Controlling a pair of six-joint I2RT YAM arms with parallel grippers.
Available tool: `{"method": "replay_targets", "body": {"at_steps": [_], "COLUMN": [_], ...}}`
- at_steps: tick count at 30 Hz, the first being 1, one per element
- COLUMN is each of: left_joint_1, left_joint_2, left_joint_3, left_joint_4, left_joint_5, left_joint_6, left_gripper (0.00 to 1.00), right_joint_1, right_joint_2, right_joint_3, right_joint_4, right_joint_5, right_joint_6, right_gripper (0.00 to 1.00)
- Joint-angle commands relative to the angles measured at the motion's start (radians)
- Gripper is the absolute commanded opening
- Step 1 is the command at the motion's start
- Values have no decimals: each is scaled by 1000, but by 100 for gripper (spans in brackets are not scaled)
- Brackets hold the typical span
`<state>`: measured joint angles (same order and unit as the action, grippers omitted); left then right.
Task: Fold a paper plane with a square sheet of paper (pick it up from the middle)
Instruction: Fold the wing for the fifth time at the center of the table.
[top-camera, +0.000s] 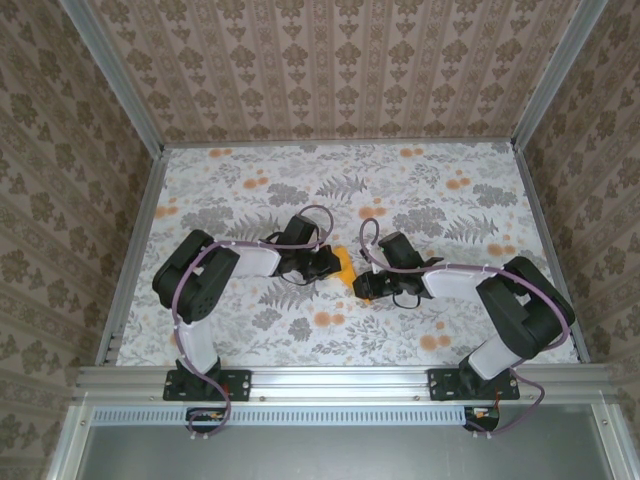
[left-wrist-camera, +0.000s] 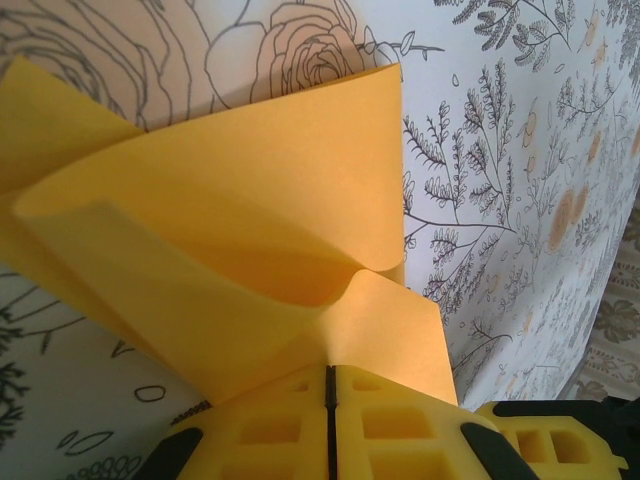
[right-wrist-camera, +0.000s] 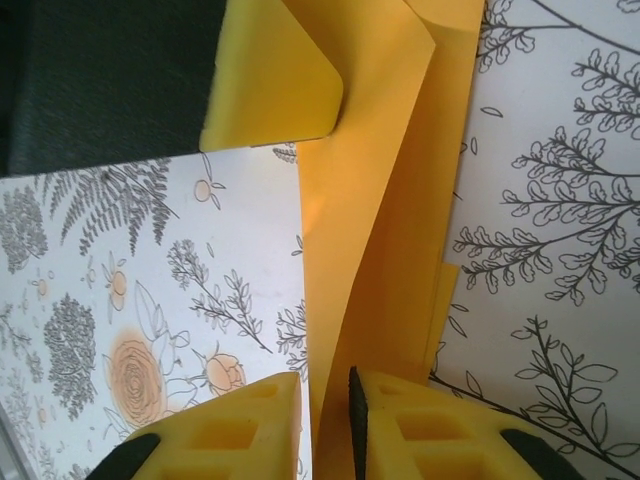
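Observation:
The square sheet of paper (top-camera: 346, 268), plain orange-yellow, is folded into loose layers and held up between the two arms at the table's middle. My left gripper (left-wrist-camera: 330, 385) is shut on one end, and curled flaps of the paper (left-wrist-camera: 250, 200) fan out from its closed jaws. My right gripper (right-wrist-camera: 325, 400) has its jaws a narrow gap apart, with a folded strip of the paper (right-wrist-camera: 380, 200) running up between them, close to the right pad. That strip reaches the left gripper's fingers (right-wrist-camera: 275, 90) at the top. In the top view the grippers (top-camera: 335, 265) (top-camera: 362, 287) nearly meet. The paper plane is not yet finished.
The table (top-camera: 300, 180) is covered with a white cloth printed with grey leaves and orange flowers. Aluminium rails (top-camera: 130, 250) and patterned walls close it in at the left, right and back. Both arm bases stand at the near edge.

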<state>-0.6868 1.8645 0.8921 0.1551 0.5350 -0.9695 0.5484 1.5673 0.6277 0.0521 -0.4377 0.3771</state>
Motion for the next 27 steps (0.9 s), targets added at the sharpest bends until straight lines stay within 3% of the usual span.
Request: {"method": "replay_targets", "body": {"at_steps": [1, 8, 18, 27], "left_joint_1": [-2, 1, -2, -29], "left_joint_2": [10, -14, -124, -112], "left_joint_3": [31, 30, -55, -115], "left_joint_4": [-32, -22, 134, 202], "left_joint_5": [5, 15, 38, 43], "left_joint_6": [32, 39, 40, 31], "left_gripper": [10, 11, 26, 20], "right_joint_1": [5, 5, -17, -61], "right_joint_2": [20, 48, 101, 136], "right_joint_3": [23, 12, -23, -44], "right_joint_4": [-28, -10, 70, 102], "right_joint_5": [19, -13, -65, -108], "right_joint_6": [-11, 40, 162, 242], "right_gripper": [17, 9, 6, 4]}}
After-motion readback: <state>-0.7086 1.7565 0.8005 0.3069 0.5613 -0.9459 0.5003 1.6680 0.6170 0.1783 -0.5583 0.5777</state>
